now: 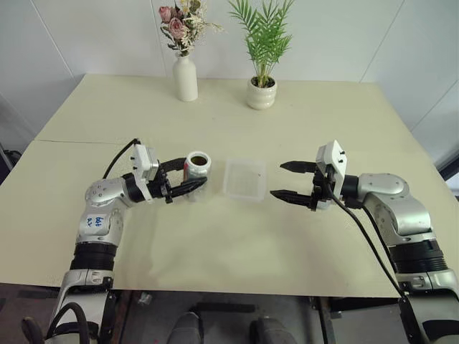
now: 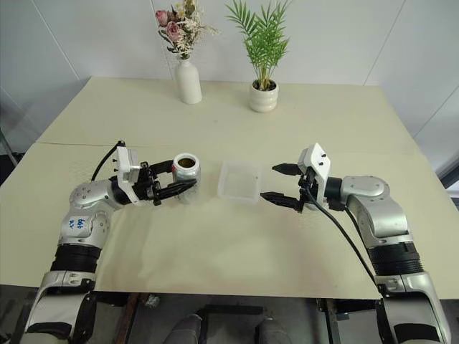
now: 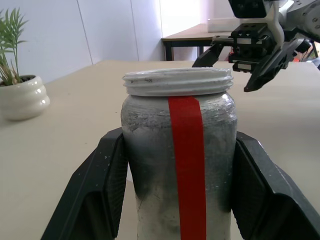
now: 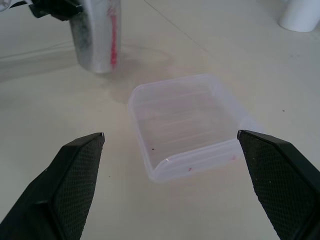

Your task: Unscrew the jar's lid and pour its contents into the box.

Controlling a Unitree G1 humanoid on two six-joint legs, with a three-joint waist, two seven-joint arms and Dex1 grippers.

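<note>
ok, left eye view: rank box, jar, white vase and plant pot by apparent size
1. box, largest footprint.
2. white vase.
3. jar and plant pot: look alike, and the pot sits farther back, so no firm order.

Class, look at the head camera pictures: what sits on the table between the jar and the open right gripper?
The box sits there, between the jar and the right gripper. Both eye views show it.

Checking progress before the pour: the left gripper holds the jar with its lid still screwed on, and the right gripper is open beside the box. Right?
Not quite. The jar in the left gripper has no lid: the left wrist view shows its bare threaded rim. The rest holds: the right gripper is open beside the box.
</note>
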